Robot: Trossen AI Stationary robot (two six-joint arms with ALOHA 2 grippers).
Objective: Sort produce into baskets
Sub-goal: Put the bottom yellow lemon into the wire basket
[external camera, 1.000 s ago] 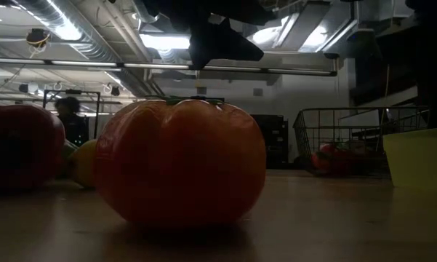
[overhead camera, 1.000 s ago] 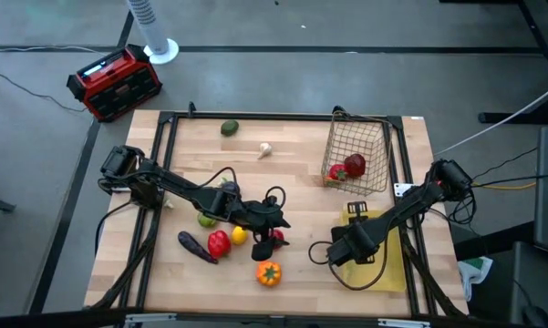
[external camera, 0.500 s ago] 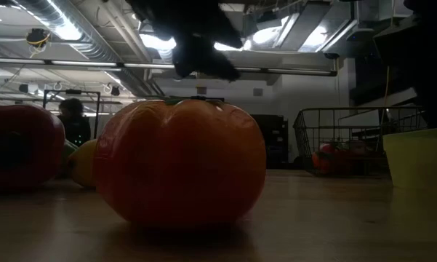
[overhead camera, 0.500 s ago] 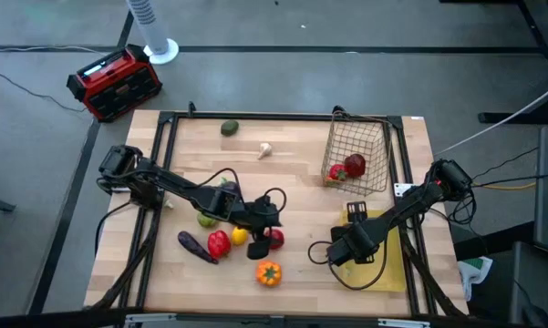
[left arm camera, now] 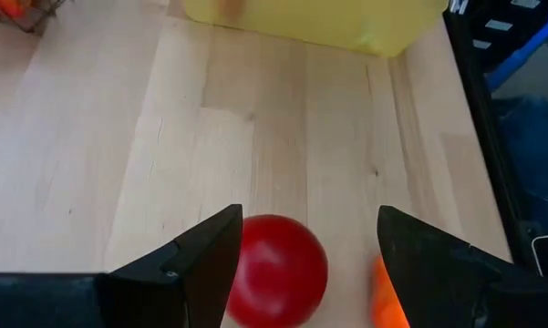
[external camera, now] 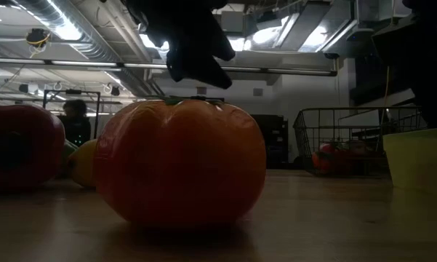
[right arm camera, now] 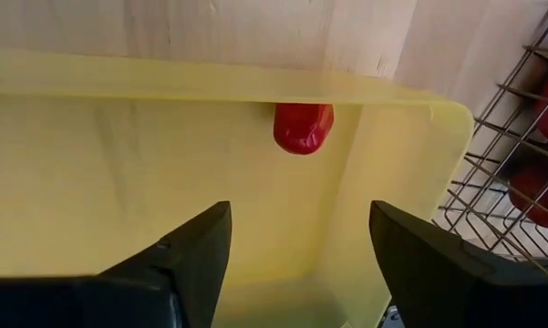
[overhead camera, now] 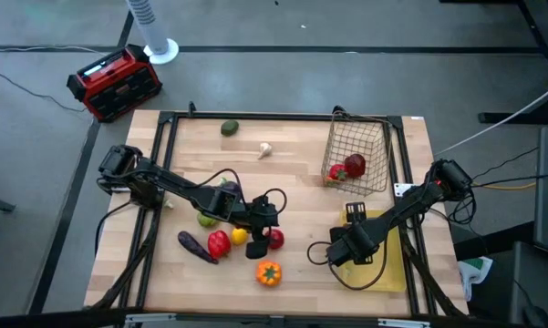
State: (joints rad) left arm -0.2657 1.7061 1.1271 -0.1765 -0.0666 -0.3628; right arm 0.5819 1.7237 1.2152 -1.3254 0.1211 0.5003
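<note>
Red apple [left arm camera: 275,270] between left gripper's [left arm camera: 305,260] wide fingers, right gripper [right arm camera: 296,246] spread over smooth yellow tray [right arm camera: 118,164] with glossy red pepper [right arm camera: 303,127].

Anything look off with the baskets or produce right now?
No. The wire basket appears upright, open side facing up, with red produce at its lower end. The yellow tray sits flat, holding one red piece.

Bare wooden table [overhead camera: 301,173] lies open between the left cluster of toy produce [overhead camera: 232,241] and the tall dark wire-mesh basket [overhead camera: 357,155] at far right.
</note>
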